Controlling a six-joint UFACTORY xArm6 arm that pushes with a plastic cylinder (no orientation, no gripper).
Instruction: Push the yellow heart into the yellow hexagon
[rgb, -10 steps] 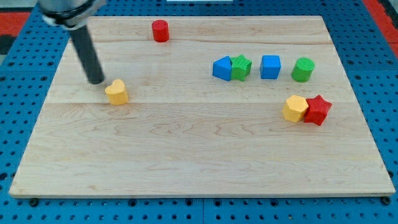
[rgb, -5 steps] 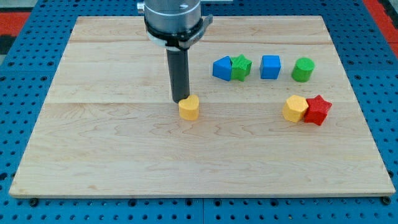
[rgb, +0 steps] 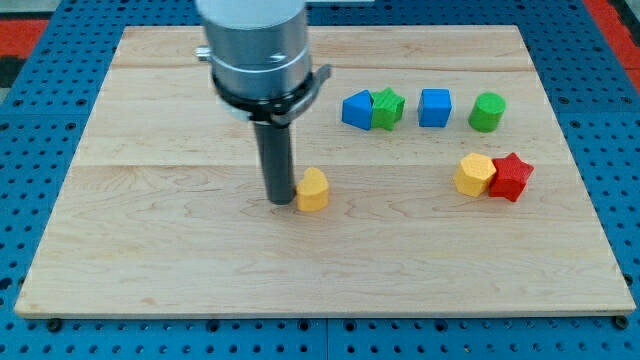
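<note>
The yellow heart (rgb: 314, 190) lies near the board's middle. My tip (rgb: 279, 200) stands right at the heart's left side, touching or nearly touching it. The yellow hexagon (rgb: 474, 175) lies far to the view's right of the heart, at about the same height in the view, with a red star (rgb: 512, 177) touching its right side.
A blue block (rgb: 356, 110) and a green star (rgb: 388, 108) touch each other at the upper right. A blue cube (rgb: 435, 107) and a green cylinder (rgb: 488, 112) stand further right. The arm's body hides the upper middle of the wooden board (rgb: 150, 260).
The yellow heart has moved from the board's left to its middle. My tip went from above the heart to its left side, and the heart slid slightly right and down.
</note>
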